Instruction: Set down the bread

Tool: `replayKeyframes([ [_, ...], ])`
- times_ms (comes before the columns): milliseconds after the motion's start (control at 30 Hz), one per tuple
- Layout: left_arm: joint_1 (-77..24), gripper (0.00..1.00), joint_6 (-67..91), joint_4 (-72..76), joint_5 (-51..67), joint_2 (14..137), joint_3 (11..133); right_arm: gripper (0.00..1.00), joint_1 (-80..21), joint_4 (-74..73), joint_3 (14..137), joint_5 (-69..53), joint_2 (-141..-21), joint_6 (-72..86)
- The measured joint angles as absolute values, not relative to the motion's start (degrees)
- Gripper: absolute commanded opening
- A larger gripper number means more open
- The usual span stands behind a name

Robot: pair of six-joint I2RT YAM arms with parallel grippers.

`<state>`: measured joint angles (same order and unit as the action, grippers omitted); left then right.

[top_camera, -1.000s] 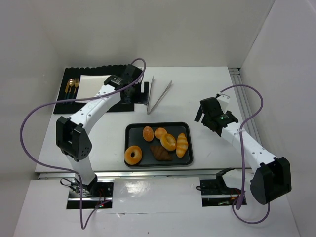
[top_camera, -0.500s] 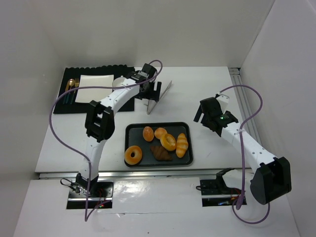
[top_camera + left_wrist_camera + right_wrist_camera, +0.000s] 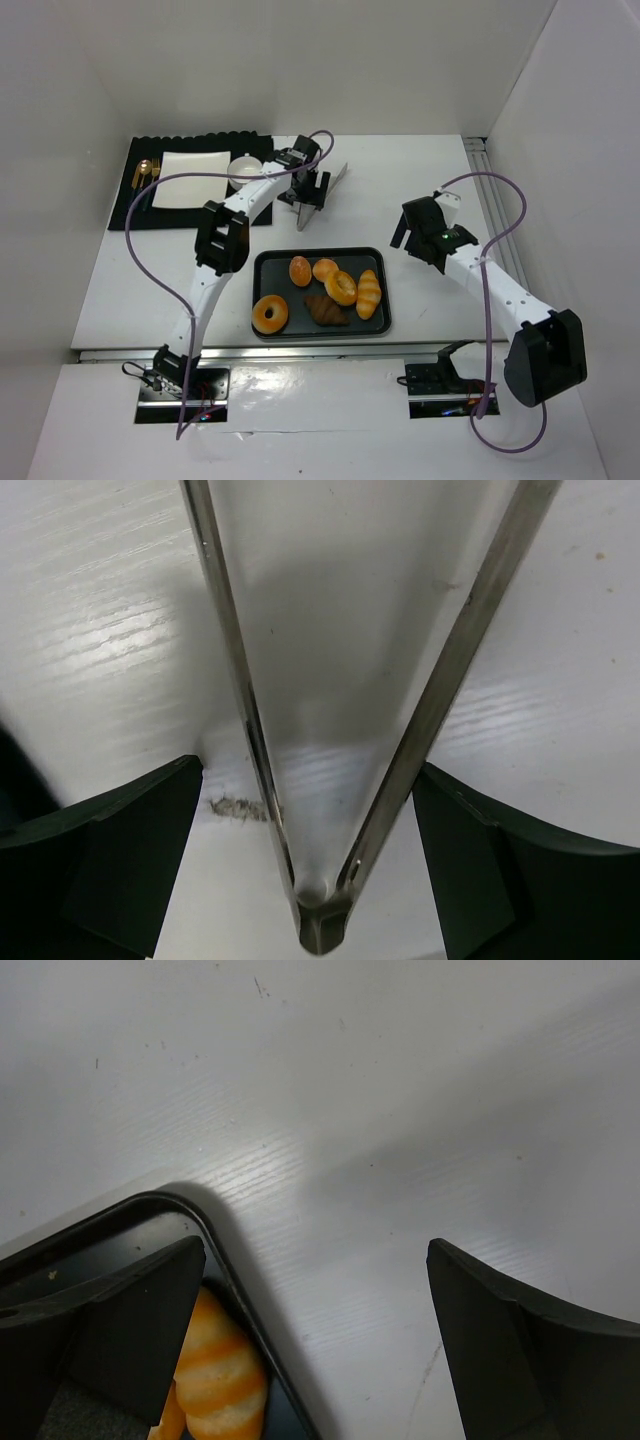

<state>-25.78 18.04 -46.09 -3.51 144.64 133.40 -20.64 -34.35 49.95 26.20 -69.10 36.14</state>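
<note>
Several breads lie on a black tray [image 3: 266, 266]: a donut [image 3: 269, 314], a chocolate croissant [image 3: 325, 311], a striped roll [image 3: 369, 293] and round rolls [image 3: 341, 287]. Metal tongs [image 3: 337, 176] lie on the table behind the tray. My left gripper [image 3: 309, 196] is open and straddles the hinge end of the tongs [image 3: 322, 920], with its fingers [image 3: 120, 860] either side and apart from the metal. My right gripper [image 3: 405, 233] is open and empty, over the table by the tray's far right corner [image 3: 195, 1218]; the striped roll [image 3: 215, 1380] shows beside its left finger [image 3: 120, 1330].
A black mat [image 3: 135, 215] at the back left holds a white napkin [image 3: 190, 180], a white bowl [image 3: 245, 170] and gold cutlery [image 3: 146, 176]. White walls enclose the table. A metal rail [image 3: 495, 195] runs along the right edge.
My left arm has swung right from over the mat to the tongs and now straddles their hinge end. The right arm has barely moved.
</note>
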Motion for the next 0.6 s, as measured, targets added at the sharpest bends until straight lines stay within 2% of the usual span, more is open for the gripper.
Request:
replayKeyframes([
  [200, -25.58, 0.96, 18.04, -45.23, -2.87, 147.33, 136.81, 0.99, -20.64, -34.30, 49.95, 26.17, -69.63, 36.10],
  [300, -25.56, 0.77, 18.15, -44.69, -3.66, 148.88, 139.04, 0.99, -20.64, -34.33, 49.95, 26.50, -69.84, 35.88],
  [333, -25.56, 0.69, 18.13, -44.45, -3.73, 149.10, 139.31, 0.99, -20.64, -34.33, 49.98, 26.81, -70.02, 35.83],
  [367, -25.56, 0.56, 18.17, -44.40, -3.92, 149.16, 139.37, 0.99, -20.64, -34.35, 50.04, 27.07, -70.15, 35.70],
  [467, -25.52, 0.39, 18.20, -44.27, -3.77, 149.16, 139.22, 0.99, -20.64, -34.46, 50.78, 27.66, -70.74, 35.27],
  [500, -25.52, 0.26, 18.35, -44.03, -3.77, 149.03, 139.00, 0.99, -20.64, -34.50, 50.94, 27.68, -70.74, 35.16],
  [600, -25.52, 0.15, 18.15, -42.76, -3.31, 146.39, 135.41, 0.99, -20.64, -34.46, 51.13, 27.66, -70.74, 35.00],
])
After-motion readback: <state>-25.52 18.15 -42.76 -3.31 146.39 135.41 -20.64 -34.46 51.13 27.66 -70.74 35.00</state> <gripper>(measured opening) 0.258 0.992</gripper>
